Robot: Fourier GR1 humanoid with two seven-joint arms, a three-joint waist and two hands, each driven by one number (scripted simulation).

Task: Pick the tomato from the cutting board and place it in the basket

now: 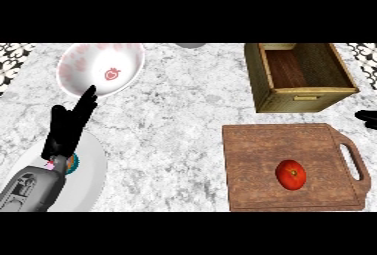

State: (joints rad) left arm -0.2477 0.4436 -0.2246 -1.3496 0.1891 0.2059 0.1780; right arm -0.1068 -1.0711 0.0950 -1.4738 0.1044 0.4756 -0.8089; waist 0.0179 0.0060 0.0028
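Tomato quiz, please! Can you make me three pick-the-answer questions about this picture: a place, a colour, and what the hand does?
1. Where is the tomato? A) on the cutting board B) in a pan C) on a shelf
2. What colour is the tomato? A) green B) red C) yellow
3. The left hand is: A) curled round the tomato B) holding a spoon C) open, fingers straight
Answers: 1 A, it lies on the brown board; 2 B, its skin is red; 3 C, its fingers point straight, holding nothing.
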